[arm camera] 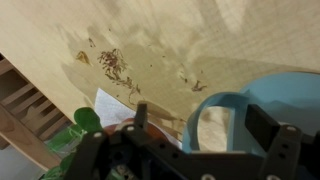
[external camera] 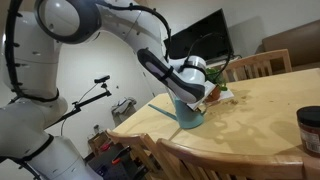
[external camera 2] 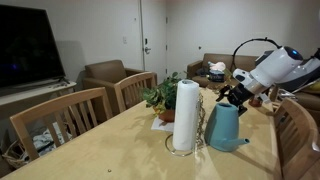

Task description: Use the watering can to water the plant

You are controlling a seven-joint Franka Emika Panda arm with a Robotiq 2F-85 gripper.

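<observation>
The watering can (external camera: 188,114) stood upright on the wooden table (external camera: 255,105), close to the edge of the table where a chair back (external camera: 185,160) rose just beside it. In an exterior view the paper towel roll (external camera 2: 186,115) stood just beside the can on one side. The plant (external camera 2: 160,96) was behind this roll, near the can but not touching it. On the other side of the can, another chair (external camera 2: 294,135) was close to the table edge, so there was little free room around the can at table height. A wide bare part of the tabletop reached from the can toward a dark jar (external camera: 310,128), which stood well apart near the far edge. Above the can, the space was partly taken up by the gripper.

The gripper (external camera 2: 233,97) hung over the handle side of the can with its jaws spread fully wide, and it grasped nothing. In the wrist view the two fingers (arm camera: 262,125) stood on both sides of the teal loop handle (arm camera: 214,104). I could not tell whether a finger touched the handle. Green leaves (arm camera: 85,120) and a white sheet (arm camera: 108,104) showed beside the gripper in that view, and brown specks (arm camera: 112,63) lay on the wood further off.
</observation>
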